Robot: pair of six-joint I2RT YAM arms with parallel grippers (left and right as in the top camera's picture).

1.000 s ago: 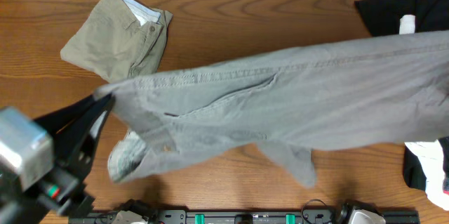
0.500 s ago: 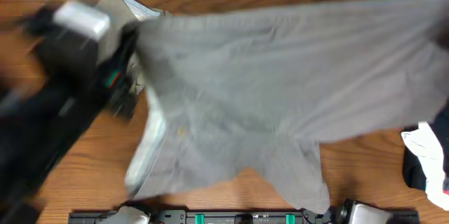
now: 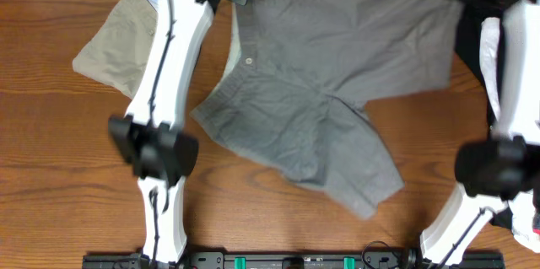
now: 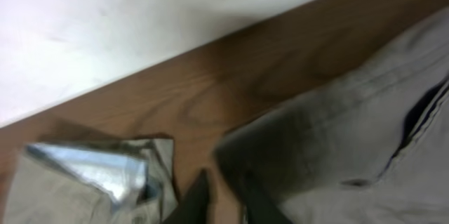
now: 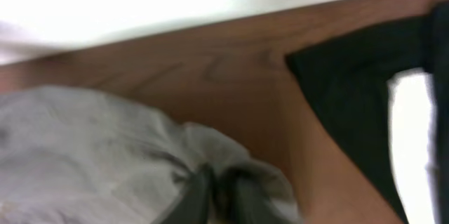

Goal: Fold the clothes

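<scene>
Overhead showed what neither wrist could. The khaki shorts point(image 3: 126, 45) lay folded at 10 o'clock. The left arm point(image 3: 173, 58) reached past them to the far edge. The grey shorts point(image 3: 337, 67) were stretched out from 12 o'clock, their far end up in the air, with one leg trailing toward 5. The right arm point(image 3: 506, 75) stood over a black garment point(image 3: 466, 37) and white cloth point(image 3: 489, 50) at 2 o'clock.

Left wrist showed a strip of bare table point(image 4: 210, 90) between the khaki pair and the grey corner. The left gripper point(image 4: 223, 185) had its fingers a sliver apart at that corner, and I could not tell whether it was pinching. Right wrist showed the right gripper point(image 5: 221, 182) pinching a bunched grey fold, apart from the black garment.

Both grippers sat near the far table edge. Open wood lay at 8 o'clock and along the near edge.
</scene>
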